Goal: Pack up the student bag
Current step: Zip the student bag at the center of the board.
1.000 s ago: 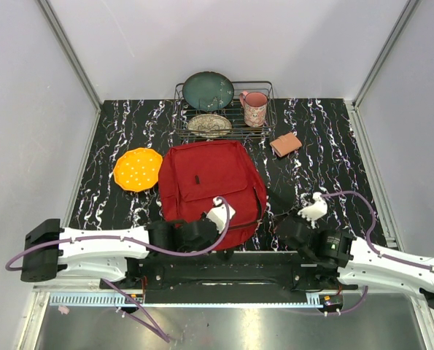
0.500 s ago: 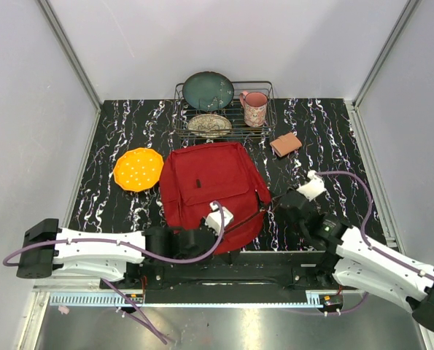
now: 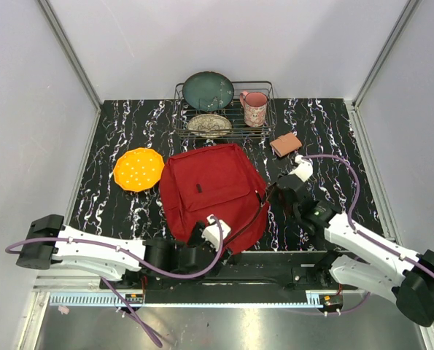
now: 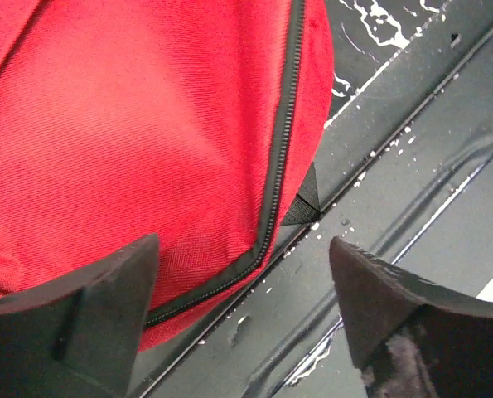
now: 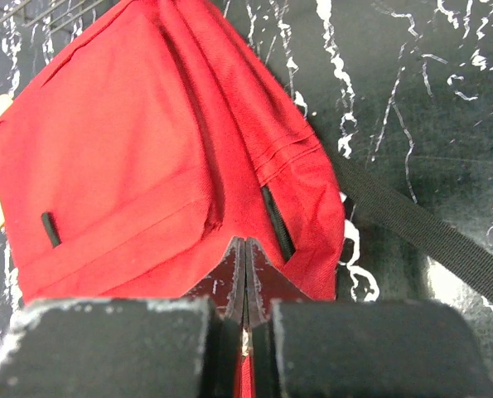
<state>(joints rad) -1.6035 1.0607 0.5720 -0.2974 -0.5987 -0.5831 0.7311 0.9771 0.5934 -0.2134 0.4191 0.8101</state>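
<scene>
The student bag (image 3: 209, 189) is a large red backpack lying flat mid-table. Its black zip (image 4: 279, 149) runs along the near edge. My left gripper (image 4: 242, 243) stands open at the bag's near rim (image 3: 206, 240), with red fabric and the metal table edge showing between its fingers and nothing held. My right gripper (image 5: 244, 245) is shut at the bag's right side (image 3: 273, 195). Its tips press on the red cloth, and a sliver of red shows between the fingers. A black strap (image 5: 412, 224) trails off to the right.
A wire dish rack (image 3: 179, 109) at the back holds a green plate (image 3: 208, 90), a patterned bowl (image 3: 209, 124) and a pink mug (image 3: 254, 108). An orange disc (image 3: 138, 169) lies left of the bag and a brown block (image 3: 285, 144) lies to its right.
My left gripper has opened and dropped back to the bag's near rim. The right arm has moved slightly back along the bag's right side, and the bag has turned slightly.
</scene>
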